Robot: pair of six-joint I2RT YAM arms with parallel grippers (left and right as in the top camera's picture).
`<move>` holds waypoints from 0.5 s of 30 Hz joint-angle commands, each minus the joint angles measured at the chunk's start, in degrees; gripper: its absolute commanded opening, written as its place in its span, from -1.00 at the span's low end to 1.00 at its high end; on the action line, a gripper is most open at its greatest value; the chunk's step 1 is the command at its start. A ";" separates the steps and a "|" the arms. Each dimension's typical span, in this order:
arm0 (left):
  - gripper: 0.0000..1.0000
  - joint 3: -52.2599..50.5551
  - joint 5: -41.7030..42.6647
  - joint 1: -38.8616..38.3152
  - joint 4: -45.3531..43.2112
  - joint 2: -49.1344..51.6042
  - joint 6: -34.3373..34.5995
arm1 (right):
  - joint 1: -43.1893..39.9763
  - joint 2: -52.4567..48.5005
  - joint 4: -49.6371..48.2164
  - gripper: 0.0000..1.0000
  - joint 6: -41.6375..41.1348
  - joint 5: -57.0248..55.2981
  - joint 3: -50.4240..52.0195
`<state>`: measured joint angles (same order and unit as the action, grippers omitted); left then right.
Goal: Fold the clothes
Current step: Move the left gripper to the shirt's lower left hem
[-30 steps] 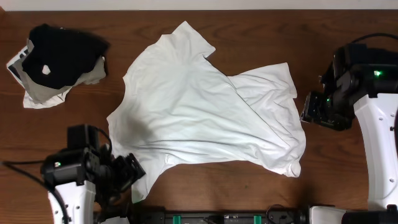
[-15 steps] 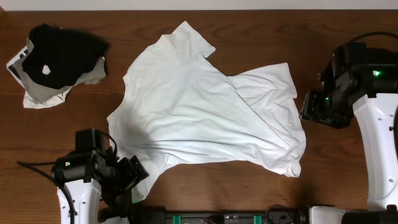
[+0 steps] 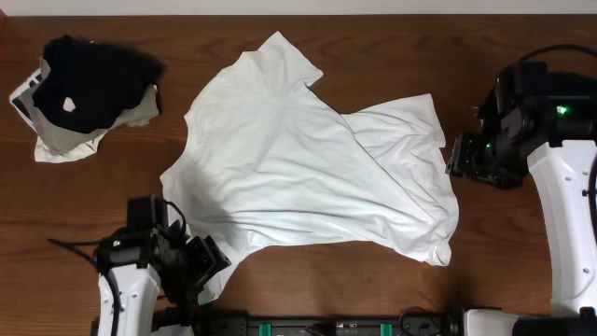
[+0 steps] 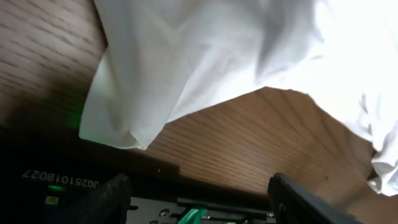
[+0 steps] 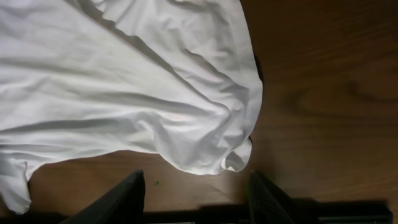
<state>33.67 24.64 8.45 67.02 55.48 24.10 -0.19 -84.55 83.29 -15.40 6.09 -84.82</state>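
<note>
1. Overhead view: the brown wooden table (image 3: pixel 373 37) is taken up mostly by the white T-shirt (image 3: pixel 298 168), which is spread flat but rumpled, with one part folded over itself on the right side. No print is seen on the side facing up.
2. The shirt's long axis is judged to run diagonally, from the sleeve at the far left-centre down to the bunched corner at the near right.
3. A heap of other garments (image 3: pixel 89 79), black over pale grey, is seen at the far left corner, well apart from the shirt.
4. The left gripper (image 4: pixel 199 180) is released: its fingers are spread with only bare wood between them. The shirt's near-left corner (image 4: pixel 112 134) lies just ahead of it and slightly to one side, not yet between the fingers.
5. The right gripper (image 5: pixel 196 175) is likewise released and holds nothing. A small curled lobe of hem (image 5: pixel 239 158) lies just beyond its fingers.
6. Both arms are placed beside the cloth's edges; the left is judged the nearer to a clean, graspable corner.
</note>
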 commanded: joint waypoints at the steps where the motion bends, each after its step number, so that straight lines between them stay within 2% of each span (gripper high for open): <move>1: 0.46 -1.33 1.49 -1.29 0.52 3.74 2.43 | 0.26 0.70 -0.07 0.04 0.85 0.63 -0.79; 9: 0.46 -1.33 1.22 -2.05 -4.66 13.53 3.06 | 0.26 0.72 0.31 0.04 0.90 0.61 -0.79; 15: 0.46 -1.33 -4.83 -2.05 -6.10 18.25 4.09 | 0.26 0.72 0.24 0.04 0.92 0.61 -0.79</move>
<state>32.62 23.49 6.63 61.08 72.29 27.22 -0.19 -84.55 83.48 -15.38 6.26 -84.82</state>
